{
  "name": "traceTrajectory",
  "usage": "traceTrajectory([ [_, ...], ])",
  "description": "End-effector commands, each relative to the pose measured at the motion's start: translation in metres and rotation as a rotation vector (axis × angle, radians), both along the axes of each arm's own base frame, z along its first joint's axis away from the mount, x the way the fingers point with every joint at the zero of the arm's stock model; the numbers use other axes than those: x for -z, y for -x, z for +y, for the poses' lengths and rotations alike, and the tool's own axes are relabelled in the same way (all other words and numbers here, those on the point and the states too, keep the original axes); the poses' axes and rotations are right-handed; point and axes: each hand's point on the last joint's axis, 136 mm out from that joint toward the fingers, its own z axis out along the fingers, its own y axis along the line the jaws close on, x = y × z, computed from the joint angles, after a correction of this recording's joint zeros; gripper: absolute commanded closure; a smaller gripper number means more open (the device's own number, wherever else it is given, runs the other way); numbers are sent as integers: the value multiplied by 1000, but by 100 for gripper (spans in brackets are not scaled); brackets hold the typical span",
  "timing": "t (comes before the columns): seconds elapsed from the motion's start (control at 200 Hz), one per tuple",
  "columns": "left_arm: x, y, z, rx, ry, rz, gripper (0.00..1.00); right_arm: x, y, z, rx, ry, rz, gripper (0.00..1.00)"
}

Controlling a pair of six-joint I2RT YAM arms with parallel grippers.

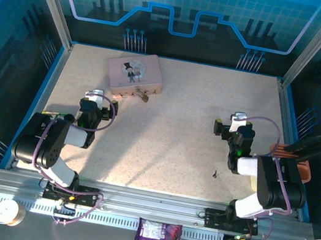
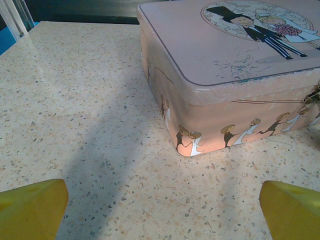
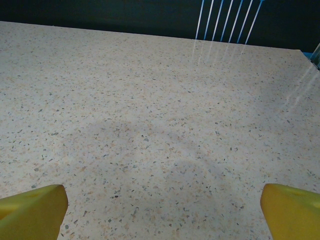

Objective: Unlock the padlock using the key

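The padlock (image 1: 143,96) sits against the tin's (image 1: 133,68) front side. The left gripper (image 1: 95,97), spread wide and empty, is just short of the tin. The key (image 1: 215,174) lies well away, nearer the right gripper (image 1: 233,125), equally wide and empty.

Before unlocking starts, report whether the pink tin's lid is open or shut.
Shut. On the pink tin the lid lies flat, its rim overlapping the walls along both visible sides, no gap.
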Motion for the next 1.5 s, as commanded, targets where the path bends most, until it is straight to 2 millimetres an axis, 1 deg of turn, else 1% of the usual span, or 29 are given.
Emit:
traceTrajectory([
  [0.0,-11,-7,-3,17,9,-35,1,-5,-5,4,-15,2,-17,0],
  [0.215,-11,-7,-3,17,8,-37,1,-5,-5,4,-13,2,-16,0],
  [0.265,-12,-6,-5,32,5,-48,1,-6,-5,4,-14,3,-19,0],
  [0.375,-21,3,-15,75,-16,-102,1,-8,-2,16,-65,32,-40,0],
  [0.465,-36,12,-20,78,-50,-148,1,-14,5,19,-64,52,-82,0],
  [0.545,-50,21,-32,116,-94,-182,1,-21,11,17,-48,53,-114,0],
  [0.595,-60,28,-39,133,-123,-205,1,-28,16,18,-52,65,-133,1],
  [0.64,-74,33,-42,133,-135,-234,1,-34,19,21,-55,83,-141,0],
  [0.7,-93,39,-44,123,-103,-271,1,-43,25,26,-66,102,-154,0],
  [0.71,-94,40,-45,126,-98,-267,1,-46,26,27,-70,102,-160,0],
  [0.72,-100,41,-45,126,-89,-281,1,-47,27,28,-73,104,-161,0],
  [0.81,-120,52,-46,115,-15,-263,1,-66,37,38,-99,113,-183,1],
  [0.845,-130,57,-39,71,35,-259,1,-75,40,39,-93,94,-180,0],
  [0.88,-134,62,-30,9,82,-237,1,-81,43,40,-92,60,-158,0],
  [0.945,-144,72,-10,-130,181,-216,1,-101,50,46,-102,-27,-131,0],
  [0.971,-146,76,-5,-170,223,-202,1,-111,52,46,-98,-62,-130,0],
  [0.986,-147,79,-2,-197,245,-194,1,-114,55,47,-95,-84,-114,0],
  [1.016,-149,84,4,-244,291,-178,1,-124,58,47,-88,-129,-103,0],
  [1.026,-150,86,5,-259,307,-171,1,-122,61,47,-82,-146,-82,0],
  [1.081,-153,95,10,-316,376,-132,1,-135,68,44,-45,-231,-38,0],
  [1.131,-158,100,6,-295,401,-95,1,-145,77,41,-10,-291,5,0],
  [1.141,-159,102,4,-284,404,-86,1,-150,78,40,-5,-302,6,0],
  [1.161,-162,103,0,-259,408,-71,1,-150,83,38,11,-318,32,0],
  [1.221,-168,109,-12,-178,416,-43,1,-162,93,35,36,-366,72,0],
  [1.276,-168,119,-10,-198,465,-41,1,-161,104,31,69,-413,120,0],
  [1.321,-167,127,-9,-208,515,-53,1,-161,109,33,40,-439,126,0],
  [1.411,-175,133,-29,-68,539,-68,1,-163,119,42,-67,-484,127,0],
  [1.496,-174,136,-45,19,542,-9,1,-163,133,47,-106,-506,160,0],
])
